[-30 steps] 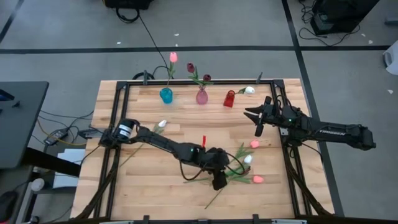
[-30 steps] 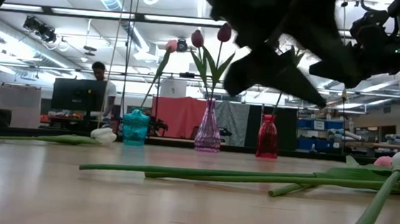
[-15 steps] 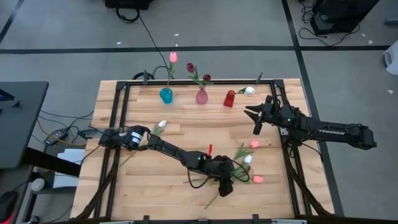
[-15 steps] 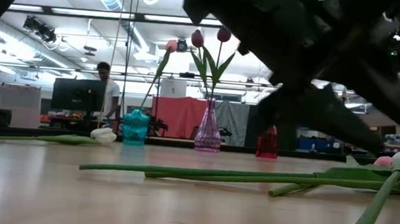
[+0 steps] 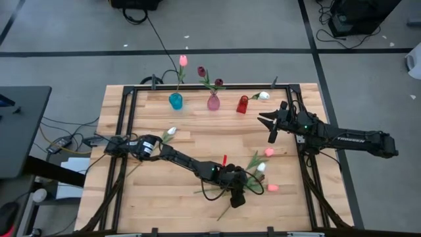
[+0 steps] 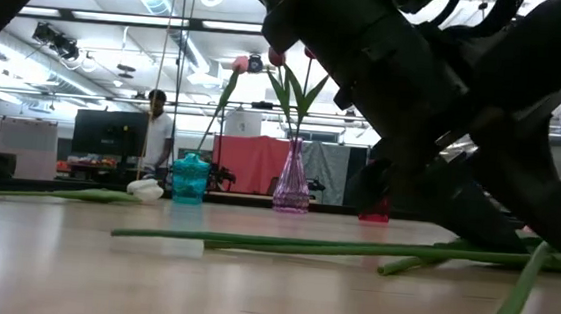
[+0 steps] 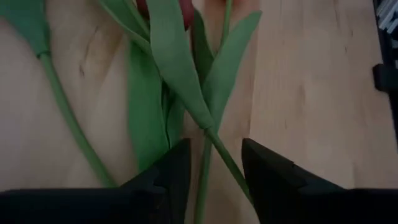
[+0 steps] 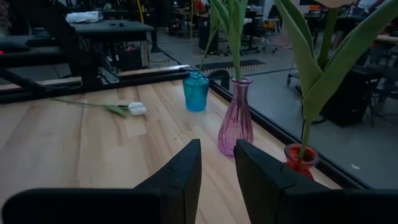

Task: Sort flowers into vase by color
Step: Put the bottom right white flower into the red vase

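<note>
My left gripper (image 5: pixel 238 197) (image 7: pixel 214 168) is low over the table's near right part and open. Its fingers stand on either side of two crossing green stems (image 7: pixel 206 163) of the flowers lying there; I cannot tell whether they touch. Leaves (image 7: pixel 177 68) fan out ahead of it. Loose tulips lie nearby: a white bud (image 5: pixel 262 168) and two pink ones (image 5: pixel 269 152) (image 5: pixel 272 189). Another white tulip (image 5: pixel 171 131) lies on the left. The blue vase (image 5: pixel 175 101) holds a pink tulip, the pink vase (image 5: pixel 214 102) maroon ones, the red vase (image 5: pixel 243 104) a white one. My right gripper (image 5: pixel 268 128) (image 8: pixel 216 165) waits open at the far right.
A black frame rail (image 5: pixel 299 155) runs along the table's right side under my right arm. The three vases stand in a row at the far edge. Long stems (image 6: pixel 334 247) lie flat across the boards. A person (image 6: pixel 152 127) stands in the room beyond the table.
My left gripper has sunk toward the table and gone a little toward the right and near edges, down over the lying stems. The flowers have stayed where they were.
</note>
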### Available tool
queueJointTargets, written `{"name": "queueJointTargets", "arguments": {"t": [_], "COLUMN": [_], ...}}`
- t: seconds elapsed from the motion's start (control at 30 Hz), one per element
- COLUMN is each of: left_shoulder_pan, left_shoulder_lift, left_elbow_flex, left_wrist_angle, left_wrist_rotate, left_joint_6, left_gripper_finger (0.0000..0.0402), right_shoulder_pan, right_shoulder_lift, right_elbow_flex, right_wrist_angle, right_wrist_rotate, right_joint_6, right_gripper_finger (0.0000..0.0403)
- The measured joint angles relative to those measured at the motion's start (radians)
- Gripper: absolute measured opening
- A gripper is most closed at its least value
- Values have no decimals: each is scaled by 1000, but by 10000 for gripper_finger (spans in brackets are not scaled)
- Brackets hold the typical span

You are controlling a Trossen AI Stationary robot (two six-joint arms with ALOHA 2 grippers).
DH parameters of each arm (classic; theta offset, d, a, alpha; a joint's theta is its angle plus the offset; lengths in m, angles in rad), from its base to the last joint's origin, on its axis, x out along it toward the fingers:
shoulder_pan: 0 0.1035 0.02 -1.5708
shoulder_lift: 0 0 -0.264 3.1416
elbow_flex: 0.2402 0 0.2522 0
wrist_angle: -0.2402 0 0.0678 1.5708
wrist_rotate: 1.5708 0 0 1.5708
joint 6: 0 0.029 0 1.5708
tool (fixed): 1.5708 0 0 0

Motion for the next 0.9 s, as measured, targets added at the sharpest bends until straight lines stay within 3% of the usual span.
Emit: {"name": "queueJointTargets", "arguments": {"t": [0.23, 0.67, 0.9], "left_shoulder_pan": [4, 40, 40], "left_shoulder_lift": [0, -99, -161], "left_elbow_flex": [-2, -3, -15], "left_wrist_angle": [-3, -63, -162], "left_wrist_rotate": [-20, -70, -178], "left_joint_6": [80, 211, 286], "left_gripper_finger": [16, 11, 11], "right_shoulder_pan": [0, 1, 1], "right_shoulder_lift": [0, 0, 0], "right_elbow_flex": [0, 0, 0], "right_wrist_angle": [0, -11, -15], "right_wrist_rotate": [0, -53, -53], "right_joint_6": [0, 5, 10], "right_gripper_finger": [110, 110, 110]}}
